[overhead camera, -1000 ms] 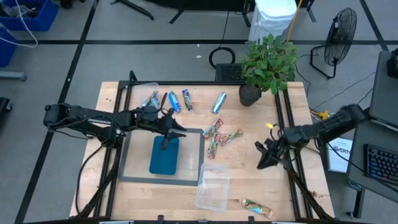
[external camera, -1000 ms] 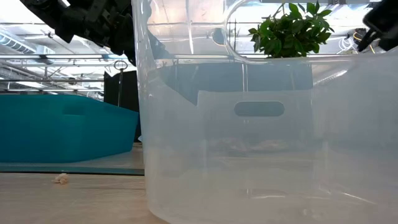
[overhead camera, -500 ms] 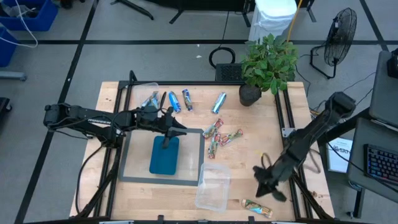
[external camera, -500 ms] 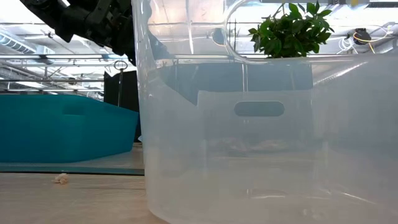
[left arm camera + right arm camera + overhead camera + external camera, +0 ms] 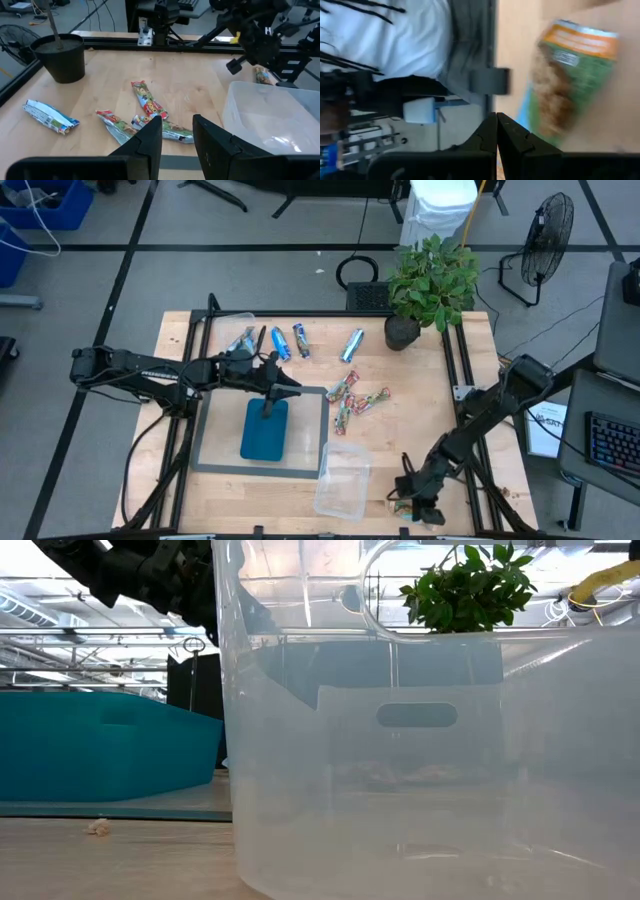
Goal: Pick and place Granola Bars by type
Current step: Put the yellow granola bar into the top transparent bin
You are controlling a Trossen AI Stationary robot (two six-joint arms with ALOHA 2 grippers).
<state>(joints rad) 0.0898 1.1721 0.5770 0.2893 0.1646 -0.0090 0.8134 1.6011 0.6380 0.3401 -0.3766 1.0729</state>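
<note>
My right pincer (image 5: pixel 415 502) is down at the near right edge of the table, over the lone bar (image 5: pixel 404 506) that lies just past the near tub (image 5: pixel 341 477). In my right wrist view the two fingers (image 5: pixel 496 136) are pressed together with nothing between them, and the bar (image 5: pixel 567 80), orange and green, lies just ahead of the tips, not held.

I judge the step in hand to be the approach to this stray bar. Next I must part the fingers, set them across the bar's narrow width, and close before lifting; shut as they are, they would only push the foil along the wood.

Farther in, my left pincer (image 5: pixel 292 384) waits above the teal tray (image 5: pixel 264 429), its fingers (image 5: pixel 150 140) a little apart and empty.

Beyond that, a cluster of multicoloured bars (image 5: pixel 352 400) lies mid-table, well apart from my right pincer. At the far side a row of blue bars (image 5: pixel 291 340) lies loose beside the far tub (image 5: pixel 232 326), with the plant pot (image 5: pixel 401 332) to their right. At least one blue bar already lies in the far tub.
</note>
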